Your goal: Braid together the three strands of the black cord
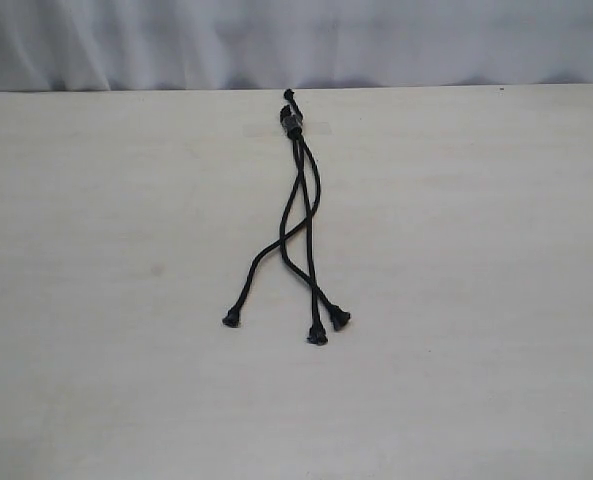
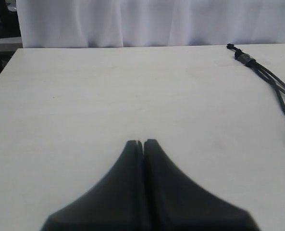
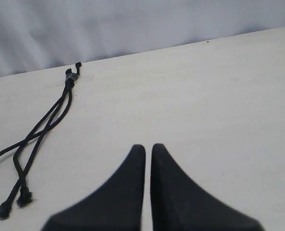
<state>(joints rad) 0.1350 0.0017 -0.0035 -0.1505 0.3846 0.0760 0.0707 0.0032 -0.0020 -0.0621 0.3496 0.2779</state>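
Note:
The black cord point(image 1: 298, 222) lies on the pale table point(image 1: 456, 300), its knot point(image 1: 293, 125) at the far end. The three strands cross loosely and fan toward the front, ending in flared tips: one on the left point(image 1: 232, 320), one in the middle point(image 1: 317, 336) and one on the right point(image 1: 340, 321). Neither gripper shows in the exterior view. My left gripper point(image 2: 143, 143) is shut with nothing in it, well away from the knot point(image 2: 245, 60). My right gripper point(image 3: 148, 147) is shut with only a sliver between its fingers. It is apart from the cord point(image 3: 46, 122) and two tips point(image 3: 23, 197).
A white-grey curtain point(image 1: 296, 40) hangs behind the table's far edge. Bare tabletop point(image 1: 96, 250) stretches on both sides of the cord. A dark frame or stand point(image 2: 3, 24) shows past the table's corner in the left wrist view.

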